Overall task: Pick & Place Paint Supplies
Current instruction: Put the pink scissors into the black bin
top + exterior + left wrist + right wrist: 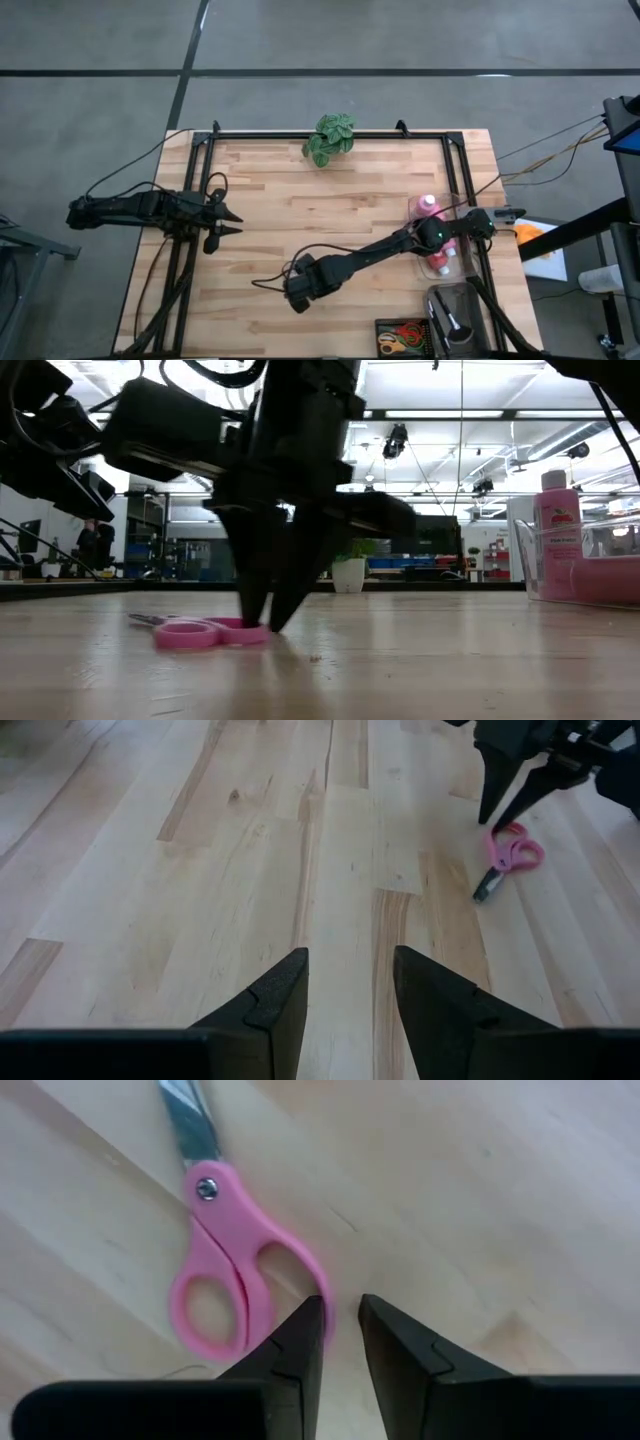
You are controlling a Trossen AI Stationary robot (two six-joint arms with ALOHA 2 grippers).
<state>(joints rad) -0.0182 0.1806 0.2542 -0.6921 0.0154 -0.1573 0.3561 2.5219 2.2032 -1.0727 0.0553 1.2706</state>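
Pink thing: scissors [225,1270] lie flat on the wood table [300,200], near its middle, with the blades closed.
Right gripper: right gripper [340,1330] points straight down at the scissors. One finger touches the inner edge of a handle loop, the other stands on bare wood just beside it. The fingers sit close with a small gap, and nothing is held.
Left gripper: left gripper [350,985] waits low over the left side of the table, fingers a bit apart, holding nothing.
Paint things: a pink bottle [557,530] with a white cap stands in a clear bin [450,250] at the right edge. Another bottle seems to lie down in there (hard to be sure). Brushes lie in the grey tray at the front right.
Other stuff: a green plant [330,138] sits at the far edge.
What could go wrong: only the loop's rim is between the fingers, so a squeeze may grab just that. The touching finger could also push the scissors away or spin them. Scissors lie very flat, so they may slip out.
Writing: the bottle has a label, but I can't read it.
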